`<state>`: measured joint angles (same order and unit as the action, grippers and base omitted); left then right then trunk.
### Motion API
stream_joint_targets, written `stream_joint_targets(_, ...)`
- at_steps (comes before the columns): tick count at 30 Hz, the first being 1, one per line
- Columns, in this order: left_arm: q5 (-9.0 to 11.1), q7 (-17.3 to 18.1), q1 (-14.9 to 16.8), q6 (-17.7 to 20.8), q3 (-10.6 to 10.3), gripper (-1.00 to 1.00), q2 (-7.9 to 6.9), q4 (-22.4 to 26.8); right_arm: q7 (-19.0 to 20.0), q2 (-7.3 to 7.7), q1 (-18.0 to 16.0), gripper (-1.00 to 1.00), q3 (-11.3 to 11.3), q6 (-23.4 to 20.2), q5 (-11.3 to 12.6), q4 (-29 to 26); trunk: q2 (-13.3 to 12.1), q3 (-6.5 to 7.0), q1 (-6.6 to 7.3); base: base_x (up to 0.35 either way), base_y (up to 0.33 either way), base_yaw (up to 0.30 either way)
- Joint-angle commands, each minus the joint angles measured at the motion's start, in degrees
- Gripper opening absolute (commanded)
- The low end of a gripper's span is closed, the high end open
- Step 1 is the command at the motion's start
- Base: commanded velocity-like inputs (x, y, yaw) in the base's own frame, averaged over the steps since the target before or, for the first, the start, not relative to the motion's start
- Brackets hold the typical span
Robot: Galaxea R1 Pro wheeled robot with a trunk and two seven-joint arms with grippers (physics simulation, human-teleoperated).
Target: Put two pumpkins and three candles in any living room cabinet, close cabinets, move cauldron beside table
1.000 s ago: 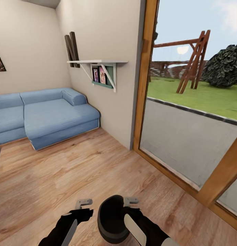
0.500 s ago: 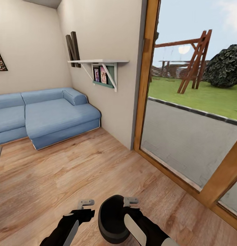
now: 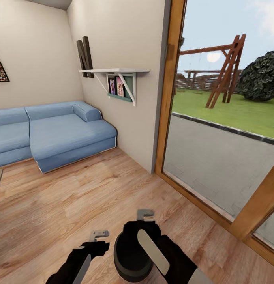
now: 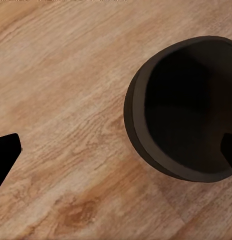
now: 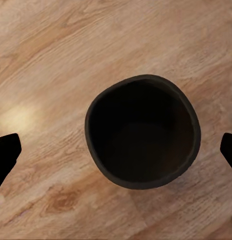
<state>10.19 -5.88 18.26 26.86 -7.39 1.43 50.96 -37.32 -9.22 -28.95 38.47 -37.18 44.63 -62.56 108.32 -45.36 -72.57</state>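
Beneath me runs the floor, warm brown wood planks with visible grain. The cauldron, a dark round open pot, stands upright on it just ahead of me, its hollow empty. Farther off, a blue sofa rests on the same planks against the pale walls in the room's corner.
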Motion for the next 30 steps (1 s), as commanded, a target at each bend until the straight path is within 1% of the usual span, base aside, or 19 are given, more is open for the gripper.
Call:
stream_joint_targets(1, 0.6, -0.5, 0.0, 0.3, -0.2, 1.0, -0.06, 0.1, -1.7, 0.05, -0.1, 1.0, 0.1, -0.6, 0.7, -1.2, 0.0, -0.06, 0.0, 0.0, 0.0, 0.0)
stream_joint_targets(2, 0.6, -0.5, 0.0, 0.3, -0.2, 1.0, -0.11, 0.2, -3.4, 0.12, -0.1, 1.0, 0.0, -1.4, 0.8, -2.6, 0.0, -0.06, 0.0, 0.0, 0.0, 0.0)
stream_joint_targets(6, 0.6, -0.5, 0.0, 0.3, -0.1, 1.0, -0.17, 0.2, -5.8, 0.55, -0.1, 1.0, 0.0, -2.4, 0.9, -3.9, 0.0, -0.06, 0.0, 0.0, 0.0, 0.0)
stream_joint_targets(9, 0.6, -0.5, 0.0, 0.3, -0.1, 1.0, -0.17, 0.2, -6.5, 0.71, -0.1, 1.0, 0.0, -2.5, 1.0, -3.7, 0.0, -0.06, 0.0, 0.0, 0.0, 0.0)
stream_joint_targets(13, 0.6, -0.5, 0.0, 0.3, -0.2, 1.0, -0.19, 0.2, -6.7, 0.78, -0.1, 1.0, 0.0, -1.3, 1.5, -3.4, 0.0, -0.06, 0.0, 0.0, 0.0, 0.0)
stream_joint_targets(15, 0.6, -0.5, 0.0, 0.3, -0.2, 1.0, -0.14, 0.2, -6.7, 1.19, -0.1, 1.0, -0.7, -0.4, 2.6, -1.8, 0.0, -0.06, 0.0, 0.0, 0.0, 0.0)
stream_joint_targets(16, 0.6, -0.5, 0.0, 0.2, -0.2, 1.0, -0.13, 0.2, -6.7, 1.33, -0.1, 1.0, -1.5, 0.2, 3.0, -0.6, 0.0, -0.06, 0.0, 0.0, 0.0, 0.0)
stream_joint_targets(17, 0.6, -0.5, 0.0, 0.2, -0.2, 1.0, -0.13, 0.2, -6.7, 1.4, -0.1, 1.0, -2.0, 0.6, 3.1, 0.1, 0.0, -0.06, 0.0, 0.0, 0.0, 0.0)
stream_joint_targets(18, 0.6, -0.5, 0.0, 0.2, -0.2, 1.0, -0.12, 0.2, -6.4, 1.59, -0.1, 1.0, -3.5, 1.6, 3.5, 1.7, 0.0, -0.06, 0.0, 0.0, 0.0, 0.0)
stream_joint_targets(19, 0.6, -0.5, 0.0, 0.2, -0.2, 1.0, -0.11, 0.2, -6.3, 1.68, -0.1, 1.0, -4.2, 2.3, 3.6, 2.7, 0.0, -0.06, 0.0, 0.0, 0.0, 0.0)
stream_joint_targets(21, 0.6, -0.5, 0.0, 0.2, -0.2, 1.0, -0.09, 0.2, -6.2, 1.76, -0.1, 1.0, -4.9, 2.9, 3.7, 3.8, 0.0, -0.06, 0.0, 0.0, 0.0, 0.0)
stream_joint_targets(26, 0.6, -0.5, 0.0, 0.2, -0.2, 1.0, -0.03, 0.1, -6.0, 1.83, -0.1, 1.0, -5.5, 3.5, 3.9, 5.2, 0.0, -0.06, 0.0, 0.0, 0.0, 0.0)
stream_joint_targets(29, 0.6, -0.5, 0.0, 0.2, -0.2, 1.0, 0.01, 0.1, -5.9, 1.82, -0.1, 1.0, -5.6, 3.6, 3.7, 7.1, 0.0, -0.06, 0.0, 0.0, 0.0, 0.0)
stream_joint_targets(30, 0.7, -0.5, 0.0, 0.3, -0.1, 1.0, 0.04, 0.1, -5.8, 1.73, -0.1, 1.0, -5.6, 3.7, 3.4, 8.5, 0.0, -0.06, 0.0, 0.031, 0.0, 0.0)
